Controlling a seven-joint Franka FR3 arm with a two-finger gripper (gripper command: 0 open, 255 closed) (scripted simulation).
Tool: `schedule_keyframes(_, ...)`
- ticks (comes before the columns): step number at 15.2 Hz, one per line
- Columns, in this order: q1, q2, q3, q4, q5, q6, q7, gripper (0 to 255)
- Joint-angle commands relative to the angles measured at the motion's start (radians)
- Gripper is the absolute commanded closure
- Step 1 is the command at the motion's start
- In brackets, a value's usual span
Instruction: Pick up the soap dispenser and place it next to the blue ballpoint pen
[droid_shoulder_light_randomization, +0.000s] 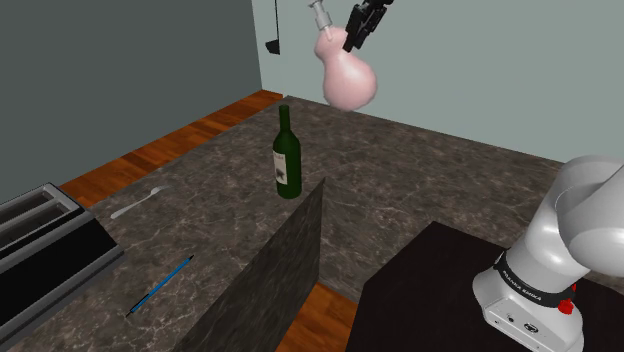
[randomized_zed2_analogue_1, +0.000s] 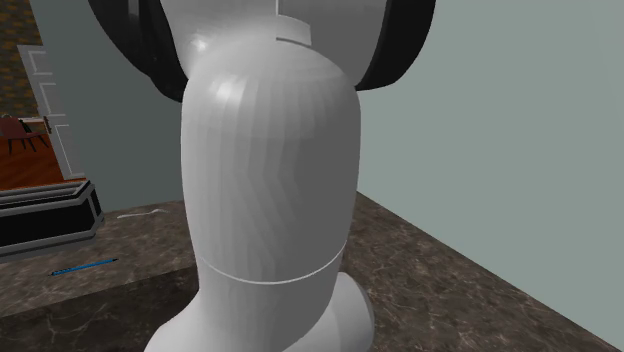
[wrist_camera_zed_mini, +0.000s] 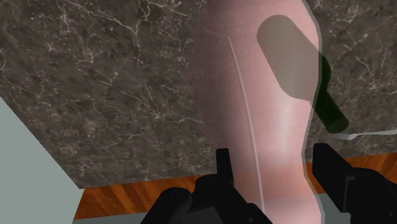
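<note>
A pink, translucent soap dispenser (droid_shoulder_light_randomization: 347, 75) with a round body and a grey pump top hangs tilted high above the dark marble counter (droid_shoulder_light_randomization: 420, 180). My black gripper (droid_shoulder_light_randomization: 360, 28) is shut on its upper part. In the wrist view the pink body (wrist_camera_zed_mini: 267, 121) sits clasped between my gripper (wrist_camera_zed_mini: 275, 168) fingers. The blue ballpoint pen (droid_shoulder_light_randomization: 160, 285) lies on the counter near its front edge, far down and to the shoulder view's left of the dispenser. The pen (randomized_zed2_analogue_1: 85, 265) also lies beside the toaster in the second exterior view.
A green wine bottle (droid_shoulder_light_randomization: 287, 155) stands upright almost under the dispenser, and its neck (wrist_camera_zed_mini: 331, 113) pokes out past the pink body. A white fork (droid_shoulder_light_randomization: 135, 203) lies left of it. A dark toaster (droid_shoulder_light_randomization: 40, 240) sits at the far left. An upright marble panel (droid_shoulder_light_randomization: 285, 265) borders the counter.
</note>
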Motion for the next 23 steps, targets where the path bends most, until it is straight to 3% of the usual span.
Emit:
schedule_keyframes(1,0.013,0.013,0.028,-0.029,-0.005,0.048,0.04,255)
schedule_keyframes(12,0.088,0.163,0.159,-0.053,-0.045,0.235,0.256,255)
schedule_keyframes(23,0.177,0.411,0.249,0.074,-0.138,0.354,0.488,255)
